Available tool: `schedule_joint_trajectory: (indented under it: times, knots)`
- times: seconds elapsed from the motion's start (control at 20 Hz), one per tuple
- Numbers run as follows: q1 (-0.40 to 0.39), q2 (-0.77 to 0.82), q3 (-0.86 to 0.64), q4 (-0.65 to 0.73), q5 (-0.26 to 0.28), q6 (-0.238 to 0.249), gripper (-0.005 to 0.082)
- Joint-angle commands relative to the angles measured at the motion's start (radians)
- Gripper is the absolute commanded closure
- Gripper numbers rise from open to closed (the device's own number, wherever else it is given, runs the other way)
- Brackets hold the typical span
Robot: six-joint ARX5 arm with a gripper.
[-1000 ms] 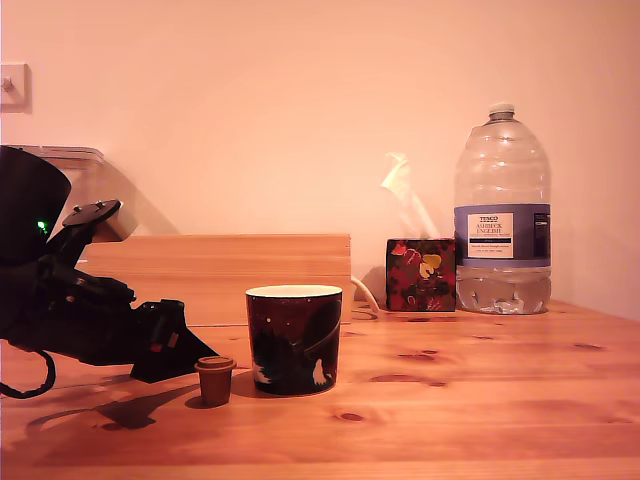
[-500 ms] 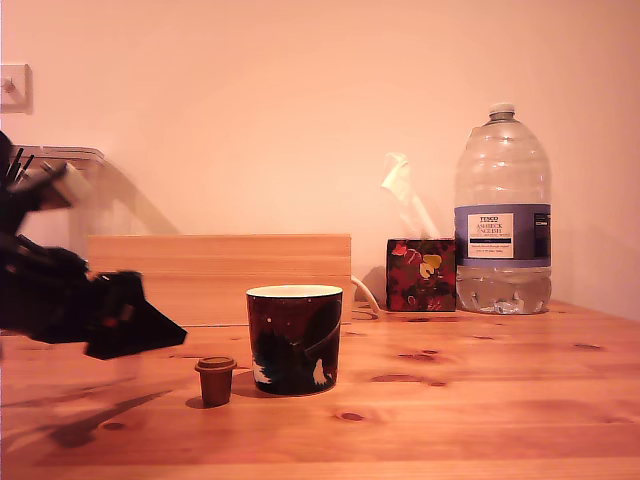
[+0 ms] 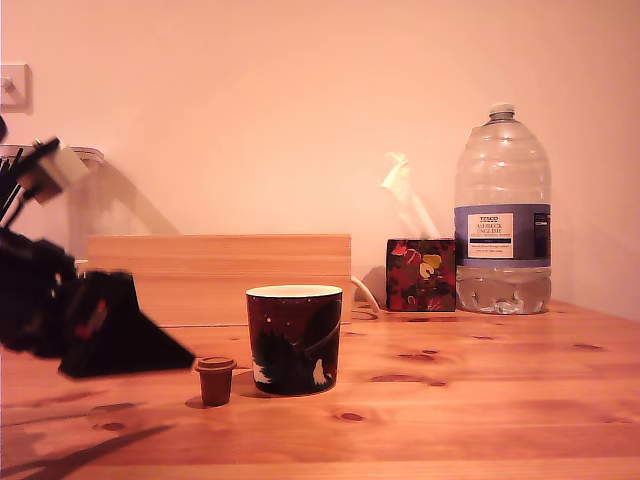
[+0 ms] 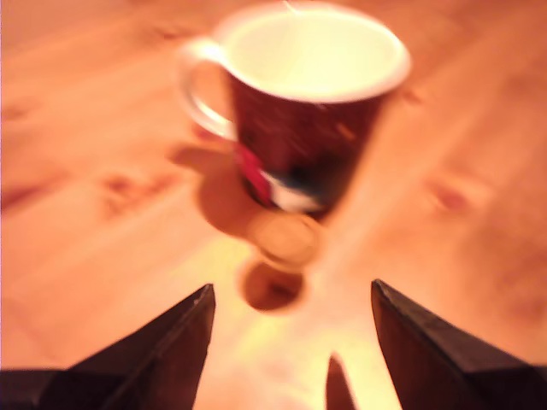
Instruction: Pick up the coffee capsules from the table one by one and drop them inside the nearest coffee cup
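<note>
Coffee capsules are represented by one brown pod (image 3: 215, 379), standing upright on the wooden table (image 3: 480, 400) in the lower left-centre of the exterior view, just beside the coffee cup (image 3: 294, 338) on its left and apart from it by a thin gap. The gripper (image 3: 170, 355) sits at the lower left of that frame, blurred, raised a little above the table with its tip pointing toward the capsule and not touching it. In the wrist view the gripper (image 4: 291, 320) has its two dark fingers (image 4: 167, 350) spread wide with nothing between them, and the capsule (image 4: 286, 241) lies beyond the gap, right in front of the cup (image 4: 312, 102). That view shows a pale handle on the cup's side and a cream inside; the picture is soft with blur.

The table is knotty orange-toned pine, casting the arm's shadow at the lower left. Behind the cup, mid-frame, a long pale wooden block (image 3: 220, 275) lies along the back of the table. To the right stands a floral red tissue box (image 3: 420, 273) with a tissue sticking up, and next to it a large clear water bottle (image 3: 502, 215) with a blue and white label. A plain pale wall (image 3: 300, 110) fills the background, with a wall switch (image 3: 14, 87) at the upper left edge.
</note>
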Motion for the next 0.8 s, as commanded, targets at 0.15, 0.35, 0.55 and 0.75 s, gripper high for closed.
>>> schedule_joint_trajectory:
  times: [0.15, 0.35, 0.55, 0.75]
  knots:
    - [-0.002, 0.009, -0.018, 0.003, -0.035, 0.007, 0.0254]
    - [-0.002, 0.012, -0.018, 0.0, -0.051, -0.002, 0.0254]
    - [-0.015, 0.051, -0.018, 0.05, -0.051, -0.002, 0.0254]
    - [-0.028, 0.142, -0.015, 0.167, -0.053, 0.004, 0.0254]
